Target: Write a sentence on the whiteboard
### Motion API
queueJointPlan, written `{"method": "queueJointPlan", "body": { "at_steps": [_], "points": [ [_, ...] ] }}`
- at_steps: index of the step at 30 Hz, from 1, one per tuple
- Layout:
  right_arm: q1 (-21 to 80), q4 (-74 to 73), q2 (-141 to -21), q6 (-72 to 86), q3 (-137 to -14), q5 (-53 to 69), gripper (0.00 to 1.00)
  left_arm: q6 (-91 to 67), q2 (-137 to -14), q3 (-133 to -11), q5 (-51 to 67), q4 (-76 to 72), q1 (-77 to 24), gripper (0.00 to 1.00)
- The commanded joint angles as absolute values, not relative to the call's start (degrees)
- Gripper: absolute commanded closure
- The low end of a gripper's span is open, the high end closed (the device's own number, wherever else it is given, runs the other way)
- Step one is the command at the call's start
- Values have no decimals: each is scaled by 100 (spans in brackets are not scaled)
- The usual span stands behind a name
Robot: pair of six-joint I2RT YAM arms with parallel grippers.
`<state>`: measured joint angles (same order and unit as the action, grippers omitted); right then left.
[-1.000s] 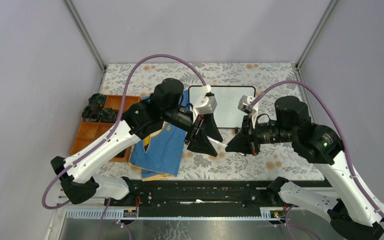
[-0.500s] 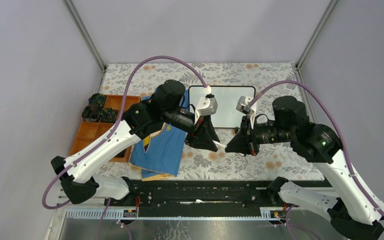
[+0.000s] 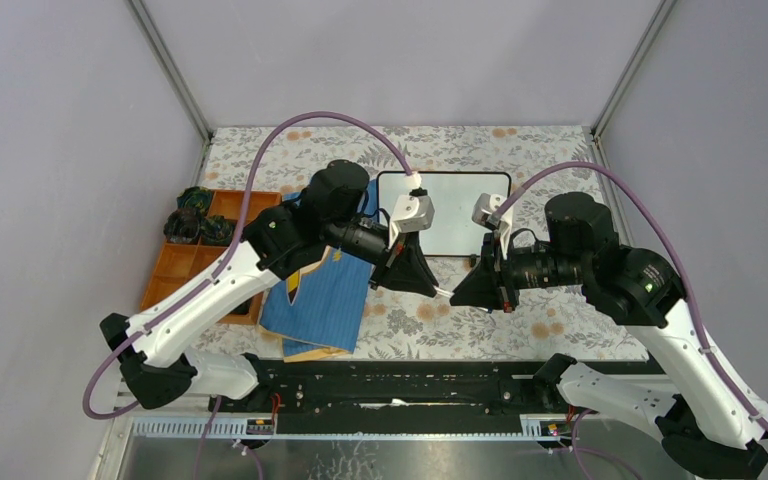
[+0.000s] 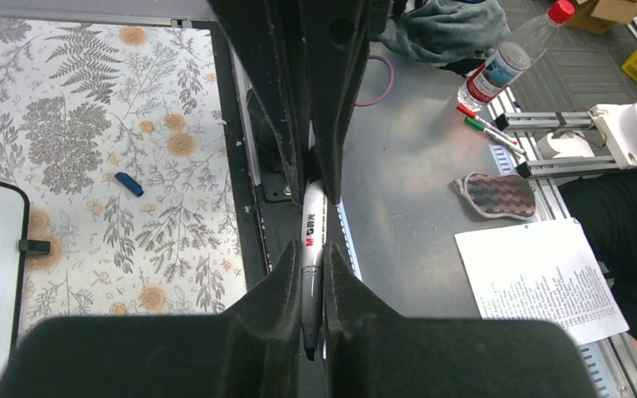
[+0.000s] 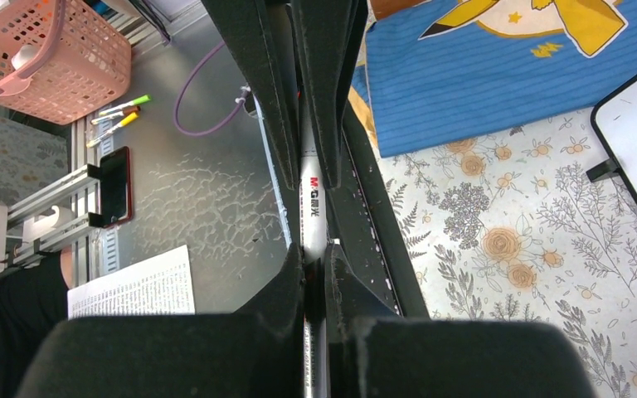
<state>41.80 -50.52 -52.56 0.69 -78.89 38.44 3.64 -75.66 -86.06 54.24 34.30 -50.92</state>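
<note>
The whiteboard [image 3: 455,212] sits at the far middle of the worktop [image 3: 550,150], its long axis running left to right, just beside the blue cloth [image 3: 325,290]. In front of it the left gripper [image 4: 311,267] and right gripper [image 5: 313,267] meet tip to tip. Both pairs of jaws are clamped on one white marker [image 4: 313,222]. The marker lies in line with the fingers, its narrow dark end toward the left gripper.
</note>
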Motion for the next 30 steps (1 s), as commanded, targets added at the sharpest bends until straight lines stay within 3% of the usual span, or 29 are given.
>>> {"method": "queueJointPlan", "body": {
  "at_steps": [1, 5, 9, 12, 17, 21, 30],
  "points": [
    [4228, -4995, -5262, 25, -8099, 3735, 100, 440, -7414, -8582, 5407, 3480, -5093, 97],
    [4228, -4881, -5306, 158, -8133, 3625, 99, 356, -7368, -8487, 5342, 3308, -5089, 100],
    [4228, -4421, -5204, 494, -8094, 3488, 47, 94, -7242, -8318, 5179, 3004, -5043, 100],
    [4228, -3520, -4845, 984, -7767, 3444, 26, -400, -6957, -7980, 5007, 2337, -4930, 100],
    [4227, -1992, -4230, 1652, -7024, 3357, 15, -1453, -6134, -6912, 4413, 313, -4789, 100],
    [4228, -1245, -4029, 1945, -6719, 3338, 13, -2148, -5583, -6176, 4031, -994, -4790, 100],
    [4228, -128, -4431, 2818, -6592, 3705, 14, -2740, -5211, -5827, 4012, -1854, -4790, 100]
  ]
}}
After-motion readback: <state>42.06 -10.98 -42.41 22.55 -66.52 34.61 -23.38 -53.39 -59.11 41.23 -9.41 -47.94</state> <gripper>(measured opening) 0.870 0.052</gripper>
